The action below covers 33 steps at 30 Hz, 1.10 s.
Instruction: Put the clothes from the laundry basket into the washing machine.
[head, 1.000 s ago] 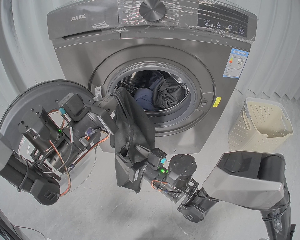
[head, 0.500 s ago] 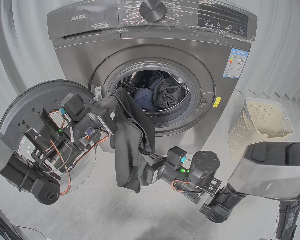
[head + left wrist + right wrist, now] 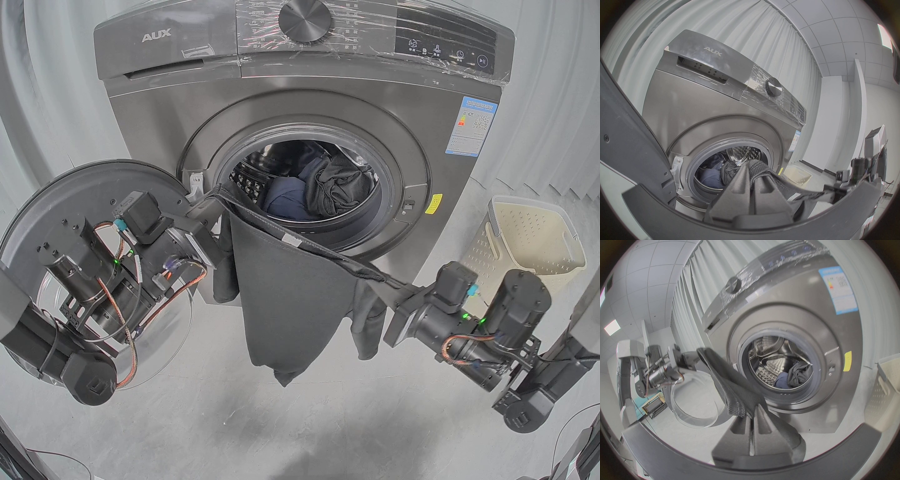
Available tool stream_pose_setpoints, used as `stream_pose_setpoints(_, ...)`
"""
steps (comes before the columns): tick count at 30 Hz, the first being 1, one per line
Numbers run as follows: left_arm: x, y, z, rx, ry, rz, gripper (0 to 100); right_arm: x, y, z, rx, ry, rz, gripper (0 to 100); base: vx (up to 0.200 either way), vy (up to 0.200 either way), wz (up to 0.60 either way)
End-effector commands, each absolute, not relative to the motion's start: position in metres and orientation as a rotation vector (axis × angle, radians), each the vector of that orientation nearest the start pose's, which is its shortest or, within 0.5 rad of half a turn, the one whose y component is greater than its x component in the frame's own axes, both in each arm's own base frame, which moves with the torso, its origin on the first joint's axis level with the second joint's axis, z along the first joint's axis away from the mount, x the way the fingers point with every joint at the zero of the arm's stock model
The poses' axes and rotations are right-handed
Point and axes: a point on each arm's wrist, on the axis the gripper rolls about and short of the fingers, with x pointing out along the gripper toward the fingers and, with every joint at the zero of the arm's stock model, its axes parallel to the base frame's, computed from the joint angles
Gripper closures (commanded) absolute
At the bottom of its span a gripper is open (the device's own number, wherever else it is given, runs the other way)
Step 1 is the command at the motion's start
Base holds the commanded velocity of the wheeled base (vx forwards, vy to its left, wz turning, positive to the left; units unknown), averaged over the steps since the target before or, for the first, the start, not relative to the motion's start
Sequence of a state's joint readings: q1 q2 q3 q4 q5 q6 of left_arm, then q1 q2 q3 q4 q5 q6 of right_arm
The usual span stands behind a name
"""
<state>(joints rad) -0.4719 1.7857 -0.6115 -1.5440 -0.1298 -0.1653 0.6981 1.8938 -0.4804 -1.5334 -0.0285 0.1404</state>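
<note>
A grey metallic front-loading washing machine [image 3: 300, 94] fills the upper half of the head view. Its round, glass-centred door [image 3: 94, 187] is swung wide open toward eight o'clock of the drum mouth. Inside the drum lies a heap of dark crumpled clothes [image 3: 334, 184], black ones over a navy one. A large dark grey garment [image 3: 287, 294] is outside the drum, held in the air between both arms in front of the opening. The left gripper [image 3: 215, 200] sits at the eight o'clock edge of the drum mouth, its black fingers [image 3: 737, 193] pressed together on one end of the garment's thick top hem. The right gripper [image 3: 381, 287] is at about five o'clock from the opening, its fingers [image 3: 737, 437] pinching the other end of that hem. The hem runs taut between them, slanting down from the left gripper to the right one. The rest of the cloth hangs below it as a flat sheet before the machine's lower panel, with a smaller fold drooping just beside the right gripper. A cream perforated plastic laundry basket [image 3: 531, 250] stands on the pale grey floor [image 3: 312, 425] at four o'clock from the drum, near the machine's corner. A pale pleated curtain [image 3: 37, 94] hangs behind.
</note>
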Motion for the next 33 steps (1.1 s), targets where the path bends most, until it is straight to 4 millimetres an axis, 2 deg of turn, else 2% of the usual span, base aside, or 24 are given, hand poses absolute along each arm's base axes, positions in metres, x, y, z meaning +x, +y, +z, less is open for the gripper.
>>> stream_pose_setpoints(1,0.258,-0.136,0.196,-0.221,-0.307,-0.625,100,0.217,0.164,0.169,0.203,-0.170,0.635,100,0.000,0.000,0.00)
stream_pose_setpoints(17,0.250,-0.132,0.213,-0.228,-0.365,-0.627,100,0.236,0.167,0.212,0.261,-0.361,0.602,100,0.000,0.000,0.00)
stream_pose_setpoints(33,0.228,-0.127,0.248,-0.248,-0.452,-0.654,100,0.225,0.162,0.246,0.301,-0.479,0.613,100,0.000,0.000,0.00)
